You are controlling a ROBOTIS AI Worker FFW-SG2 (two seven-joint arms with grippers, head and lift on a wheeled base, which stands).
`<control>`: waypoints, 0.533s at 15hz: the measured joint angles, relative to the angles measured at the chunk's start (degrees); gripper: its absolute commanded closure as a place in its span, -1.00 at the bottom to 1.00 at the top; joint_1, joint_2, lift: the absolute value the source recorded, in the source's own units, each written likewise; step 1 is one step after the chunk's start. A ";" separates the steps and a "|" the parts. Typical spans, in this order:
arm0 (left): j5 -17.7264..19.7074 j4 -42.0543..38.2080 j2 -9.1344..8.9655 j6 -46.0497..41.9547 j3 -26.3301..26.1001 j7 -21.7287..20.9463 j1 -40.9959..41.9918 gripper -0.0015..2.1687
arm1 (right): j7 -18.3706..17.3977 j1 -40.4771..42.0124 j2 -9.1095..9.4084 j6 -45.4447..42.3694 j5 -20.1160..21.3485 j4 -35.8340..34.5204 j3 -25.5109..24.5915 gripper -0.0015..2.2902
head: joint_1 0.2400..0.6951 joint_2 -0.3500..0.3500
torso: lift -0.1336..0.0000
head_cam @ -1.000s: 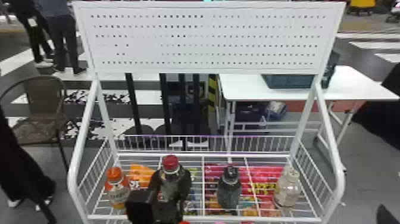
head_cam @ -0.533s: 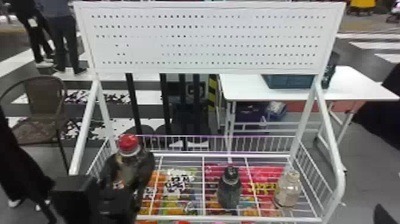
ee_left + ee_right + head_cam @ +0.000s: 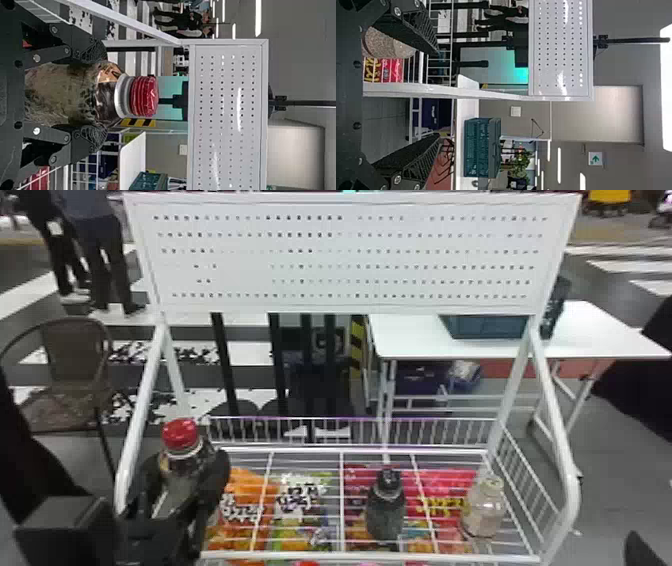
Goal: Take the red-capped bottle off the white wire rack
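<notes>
At the left side of the white wire rack, in the head view, my left gripper is shut on the red-capped bottle, which is upright with a slight tilt, its cap above the fingers. The left wrist view has the bottle clasped between both fingers of my left gripper, red cap free. My right gripper stands wide open in the right wrist view, nothing between its fingers.
A dark bottle with a black cap and a pale bottle stand on the rack. Snack packs lie beneath the wires. A perforated white panel rises behind, with a white table beyond.
My left gripper and the red-capped bottle have moved left from the middle-left of the rack. The orange-capped bottle seen there earlier is now out of sight. The other bottles stay put.
</notes>
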 measured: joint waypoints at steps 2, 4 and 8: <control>0.00 0.15 -0.05 0.10 -0.06 -0.07 -0.03 0.61 | 0.00 0.00 -0.02 0.00 0.00 -0.02 0.01 -0.87 | 0.14 0.00 | 1.00; 0.00 0.42 -0.02 0.12 -0.07 -0.08 -0.06 0.61 | 0.00 0.00 -0.08 0.00 0.00 -0.03 0.02 -0.87 | 0.14 0.00 | 1.00; -0.04 0.67 0.02 0.13 -0.03 -0.08 -0.10 0.61 | 0.00 -0.08 -0.30 0.00 0.00 -0.16 0.10 -0.87 | 0.14 0.00 | 1.00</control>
